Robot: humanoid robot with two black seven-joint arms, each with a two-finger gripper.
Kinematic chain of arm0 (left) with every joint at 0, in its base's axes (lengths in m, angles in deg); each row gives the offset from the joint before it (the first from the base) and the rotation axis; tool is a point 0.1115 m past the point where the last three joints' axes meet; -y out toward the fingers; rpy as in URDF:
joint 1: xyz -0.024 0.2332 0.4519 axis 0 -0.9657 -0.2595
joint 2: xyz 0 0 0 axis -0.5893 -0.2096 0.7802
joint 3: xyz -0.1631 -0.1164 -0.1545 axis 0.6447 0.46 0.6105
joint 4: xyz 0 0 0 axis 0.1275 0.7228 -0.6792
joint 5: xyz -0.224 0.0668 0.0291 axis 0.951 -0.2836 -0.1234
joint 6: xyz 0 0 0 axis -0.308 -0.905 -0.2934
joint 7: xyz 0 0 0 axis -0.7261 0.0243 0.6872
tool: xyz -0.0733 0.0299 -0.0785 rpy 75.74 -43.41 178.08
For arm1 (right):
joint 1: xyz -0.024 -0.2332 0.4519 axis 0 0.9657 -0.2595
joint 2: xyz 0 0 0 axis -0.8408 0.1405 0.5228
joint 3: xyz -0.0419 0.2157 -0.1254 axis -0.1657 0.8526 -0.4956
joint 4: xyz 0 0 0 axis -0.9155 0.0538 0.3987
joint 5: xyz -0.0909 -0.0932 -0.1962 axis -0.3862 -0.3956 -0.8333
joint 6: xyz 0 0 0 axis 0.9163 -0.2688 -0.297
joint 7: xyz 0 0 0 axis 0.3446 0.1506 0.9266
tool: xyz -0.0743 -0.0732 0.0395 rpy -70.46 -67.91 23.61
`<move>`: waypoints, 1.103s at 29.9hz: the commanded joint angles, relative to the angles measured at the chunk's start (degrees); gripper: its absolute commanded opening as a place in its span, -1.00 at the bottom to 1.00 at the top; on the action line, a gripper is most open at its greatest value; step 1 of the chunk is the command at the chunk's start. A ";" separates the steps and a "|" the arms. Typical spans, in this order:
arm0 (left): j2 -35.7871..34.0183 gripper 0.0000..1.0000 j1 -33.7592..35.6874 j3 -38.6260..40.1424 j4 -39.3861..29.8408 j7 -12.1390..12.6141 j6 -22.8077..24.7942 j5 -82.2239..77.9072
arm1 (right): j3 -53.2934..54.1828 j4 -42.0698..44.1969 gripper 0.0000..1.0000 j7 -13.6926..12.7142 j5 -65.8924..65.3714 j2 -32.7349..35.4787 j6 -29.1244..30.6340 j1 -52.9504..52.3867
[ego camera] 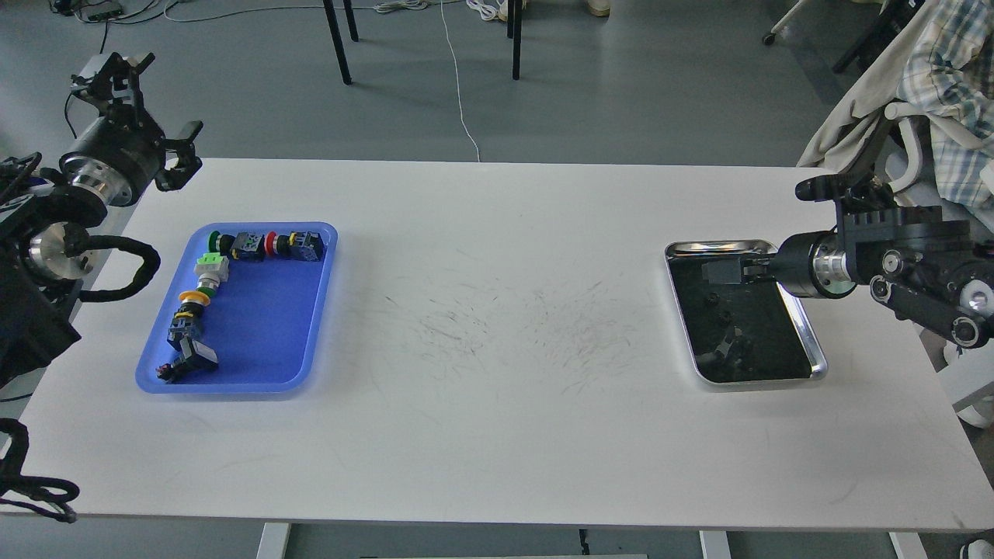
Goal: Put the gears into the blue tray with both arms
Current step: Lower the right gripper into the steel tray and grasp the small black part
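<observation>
Grey floor and chair legs lie beyond a white counter (497,326), matte and scuffed with fine dark scratches at its middle. At its left sits the blue tray (272,341), smooth plastic with rounded corners, holding only colourful switches (203,299) in an L along its edges. Gears (726,318) are hard to make out against the steel tray's (811,353) black lining, far right. Right jaws (718,272) reach low over that lining, probably to pick; their gap I cannot tell. Left jaws (182,155) hang raised near the counter's back-left corner, spread wide, empty.
</observation>
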 commanded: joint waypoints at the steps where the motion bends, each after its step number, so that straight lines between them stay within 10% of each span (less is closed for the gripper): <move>1: -0.08 0.99 -0.05 -0.08 0.01 -0.02 0.00 -0.05 | -1.05 2.06 0.74 0.01 0.00 -1.99 0.05 -0.01; 33: 0.10 0.99 -0.40 0.00 0.01 -2.57 0.00 0.04 | -6.59 7.08 0.28 -0.52 0.00 -6.40 0.14 0.35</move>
